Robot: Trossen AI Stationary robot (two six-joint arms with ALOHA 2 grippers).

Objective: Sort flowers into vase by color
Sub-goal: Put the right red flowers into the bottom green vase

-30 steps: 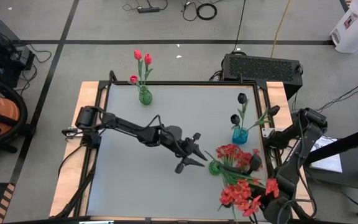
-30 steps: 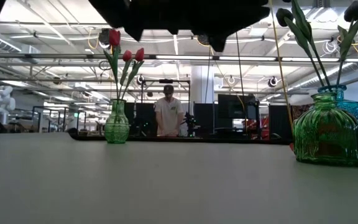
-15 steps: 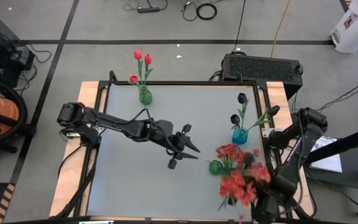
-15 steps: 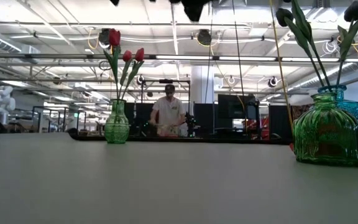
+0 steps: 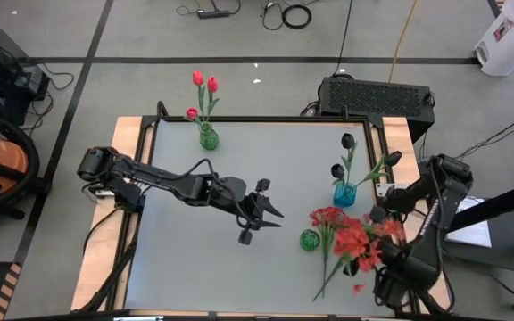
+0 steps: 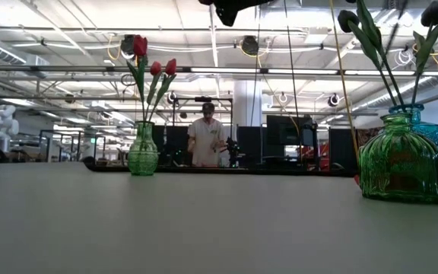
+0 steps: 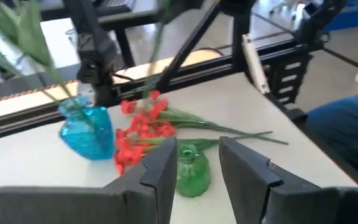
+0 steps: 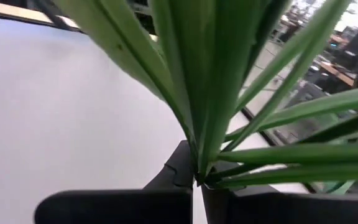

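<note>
From above, you have the left gripper [image 5: 255, 214] over the middle of the table [image 5: 194, 259], fingers apart and holding nothing. The right gripper [image 5: 375, 259] sits near the table's right front corner, clamped on the red bunch [image 5: 357, 239], whose blossoms spread between it and a small green vase [image 5: 309, 239]; one green stem trails toward the front edge. The blue vase [image 5: 344, 193] stands just behind that, holding the black tulips [image 5: 342, 156]. A second green vase [image 5: 208, 138] at the far edge holds the red tulips [image 5: 202, 87].

At table height, you see the far vase [image 6: 143, 151] with its red tulips [image 6: 150, 65] on the left, and the near green vase [image 6: 401, 164] at the right with the blue vase [image 6: 420, 122] behind it; black tulips [image 6: 390, 19] rise above them. A person [image 6: 205, 138] stands in the room beyond.

Your left wrist view shows the left fingers [image 7: 160, 171] apart, the green vase [image 7: 191, 168] just beyond the gap, the red bunch [image 7: 143, 127] lying beside it, and the blue vase [image 7: 87, 127] next to that.

Your right wrist view shows the right fingers [image 8: 180, 167] shut tight on a sheaf of green stems [image 8: 210, 81] above the table [image 8: 55, 118].
</note>
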